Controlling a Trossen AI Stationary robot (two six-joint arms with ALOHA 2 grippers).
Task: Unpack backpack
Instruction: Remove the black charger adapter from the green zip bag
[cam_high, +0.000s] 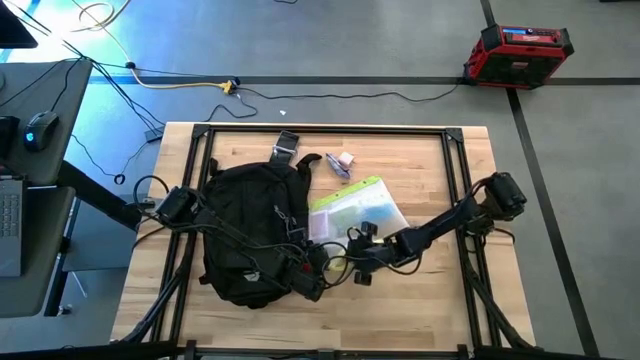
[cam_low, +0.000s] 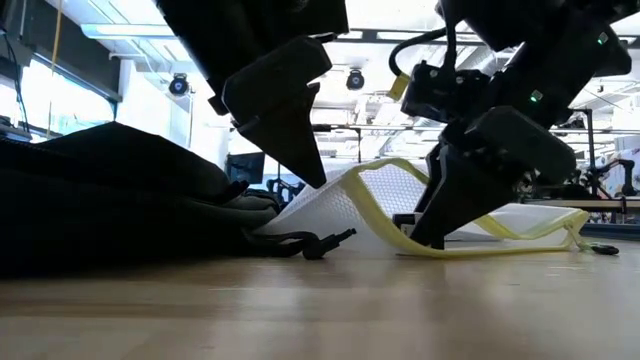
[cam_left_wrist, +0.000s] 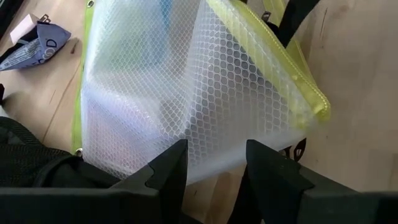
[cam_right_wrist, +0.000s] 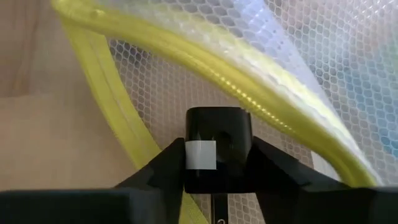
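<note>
The left gripper (cam_high: 312, 283) hangs low at the near right corner of the backpack (cam_high: 250, 230), with its jaws released, and the mesh pouch (cam_left_wrist: 186, 93) with yellow trim lies just past them. The right gripper (cam_right_wrist: 217, 163) is just to its right, at the pouch's near edge, and its jaws are clenched on a small black block (cam_right_wrist: 219, 148). The black backpack lies flat on the left half of the wooden worktop (cam_high: 420, 310). The pouch lies beside it, touching its right side. Farther off sits a small blue packet (cam_high: 336, 165).

I think the pouch is already out of the bag. Next, the right arm should let go of the black block.
</note>
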